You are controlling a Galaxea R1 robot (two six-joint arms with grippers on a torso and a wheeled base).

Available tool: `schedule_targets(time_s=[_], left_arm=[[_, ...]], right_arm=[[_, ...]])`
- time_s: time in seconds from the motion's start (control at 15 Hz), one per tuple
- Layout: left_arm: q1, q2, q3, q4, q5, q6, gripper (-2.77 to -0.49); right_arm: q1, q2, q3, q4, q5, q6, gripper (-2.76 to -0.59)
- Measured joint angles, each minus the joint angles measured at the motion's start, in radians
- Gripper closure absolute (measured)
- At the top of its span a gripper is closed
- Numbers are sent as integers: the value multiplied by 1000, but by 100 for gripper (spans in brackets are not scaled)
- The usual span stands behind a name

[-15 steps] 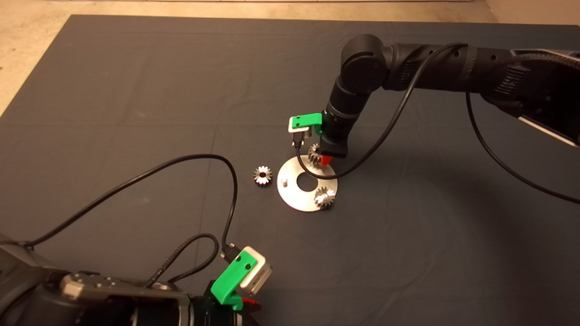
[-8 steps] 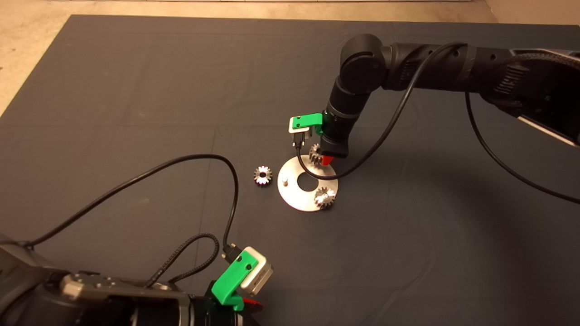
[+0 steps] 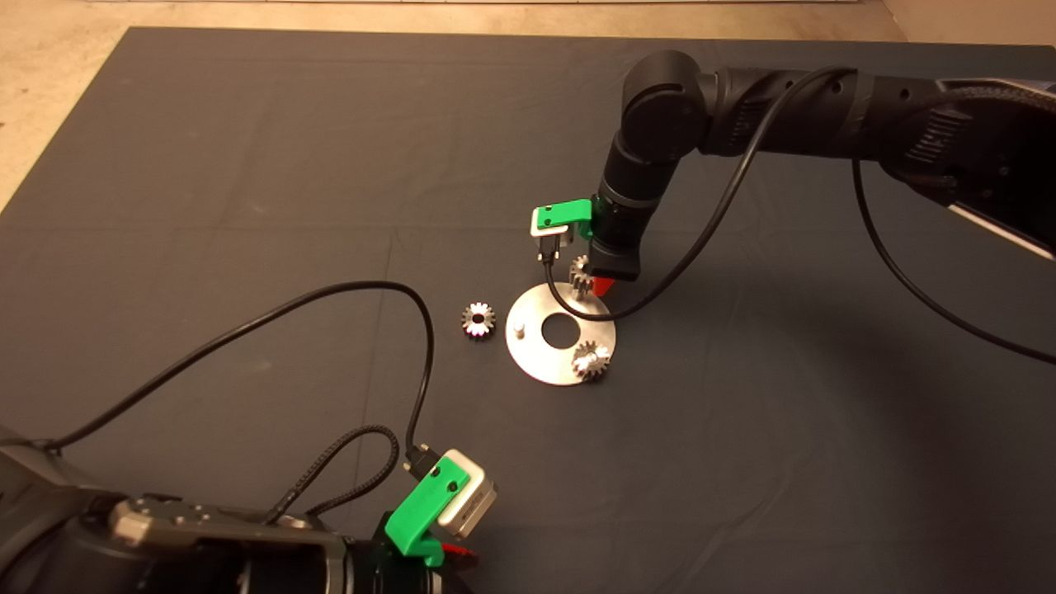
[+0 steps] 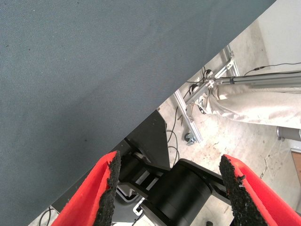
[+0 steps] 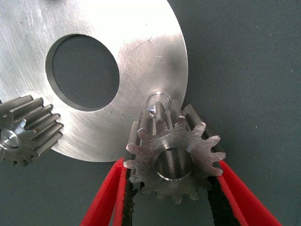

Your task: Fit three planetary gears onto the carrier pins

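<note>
Right gripper (image 3: 596,283) clamps gear (image 5: 174,157) above disc (image 3: 536,359) rim at 12 o'clock, apparently just off pin (image 5: 157,100). Second gear (image 3: 591,360) seated at 4 o'clock. Third gear (image 3: 478,319) on mat (image 3: 247,165), 9 o'clock side, beside bare pin (image 3: 518,330). Left gripper (image 4: 171,188) parked, fingers part open.

The disc (image 3: 561,334) lies near the mat's (image 3: 247,165) middle; one gear (image 3: 591,360) sits on its near-right pin; a bare pin (image 3: 518,329) stands at its left; a second gear (image 3: 478,319) lies on the mat just left of the disc; a third gear (image 5: 175,157) hangs above the far edge.
</note>
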Motion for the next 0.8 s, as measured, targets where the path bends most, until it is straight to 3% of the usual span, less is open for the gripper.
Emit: schedule_targets(time_s=[0.8], left_arm=[[0,-7,0,0,-1,0,-146]], right_arm=[[0,0,3,0,0,1,-97]])
